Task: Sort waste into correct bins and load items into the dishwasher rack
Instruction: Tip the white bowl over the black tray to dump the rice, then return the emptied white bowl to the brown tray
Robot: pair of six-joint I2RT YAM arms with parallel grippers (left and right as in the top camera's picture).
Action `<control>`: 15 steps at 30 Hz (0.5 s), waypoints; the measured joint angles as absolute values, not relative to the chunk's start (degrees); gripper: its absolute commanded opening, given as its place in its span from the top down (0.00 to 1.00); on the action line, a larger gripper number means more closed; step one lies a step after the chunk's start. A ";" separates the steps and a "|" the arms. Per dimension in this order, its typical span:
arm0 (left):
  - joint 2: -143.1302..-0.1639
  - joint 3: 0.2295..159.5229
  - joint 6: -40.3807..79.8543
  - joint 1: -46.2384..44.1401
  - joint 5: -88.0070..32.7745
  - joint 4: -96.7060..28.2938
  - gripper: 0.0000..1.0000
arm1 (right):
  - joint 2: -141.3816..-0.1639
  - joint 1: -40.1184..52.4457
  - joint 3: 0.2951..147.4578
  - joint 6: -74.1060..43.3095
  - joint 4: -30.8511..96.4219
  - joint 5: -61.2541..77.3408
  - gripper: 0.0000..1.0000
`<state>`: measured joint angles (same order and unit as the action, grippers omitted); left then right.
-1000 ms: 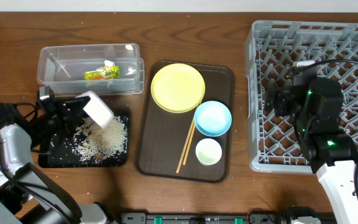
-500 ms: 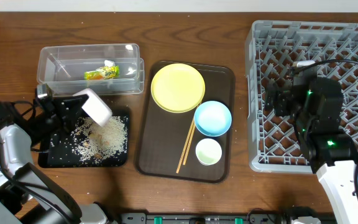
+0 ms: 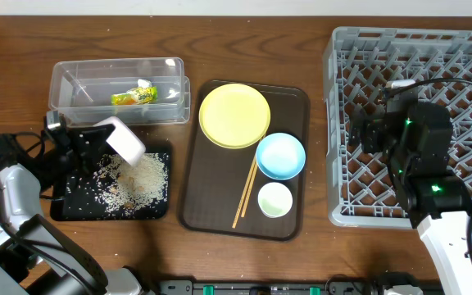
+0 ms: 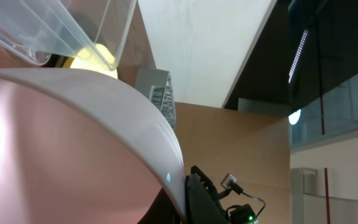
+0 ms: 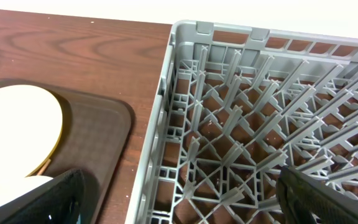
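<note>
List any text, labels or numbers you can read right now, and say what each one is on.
Snack wrapper in the clear tub: has print, too small and blurred to read.
White bowl in the left gripper: no marking shows.
Dishwasher rack and brown tray: no text visible.
No legible text in any view.

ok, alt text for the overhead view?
Left jaws hold a white bowl tilted over the rice-strewn black tray. A brown tray holds yellow plate, blue bowl, cup, chopsticks; right arm sits over the grey rack.
</note>
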<state>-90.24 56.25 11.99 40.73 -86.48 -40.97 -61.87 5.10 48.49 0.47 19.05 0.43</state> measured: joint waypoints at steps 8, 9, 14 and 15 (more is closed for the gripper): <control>-90.24 56.25 11.73 40.56 -86.65 -40.62 0.94 | -61.87 5.10 48.49 0.47 19.03 0.43 0.03; -90.21 56.23 11.73 40.38 -86.65 -40.58 0.94 | -61.87 5.10 48.49 0.47 19.00 0.43 0.03; -88.03 56.10 11.33 35.00 -85.38 -38.22 0.94 | -61.87 5.10 48.49 0.47 17.93 0.43 0.04; -87.39 56.07 11.29 34.09 -84.86 -37.91 0.94 | -61.87 5.10 48.49 0.47 17.78 0.40 0.03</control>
<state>-87.39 56.07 11.29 34.09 -84.86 -37.91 -61.87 5.10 48.49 0.47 17.78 0.40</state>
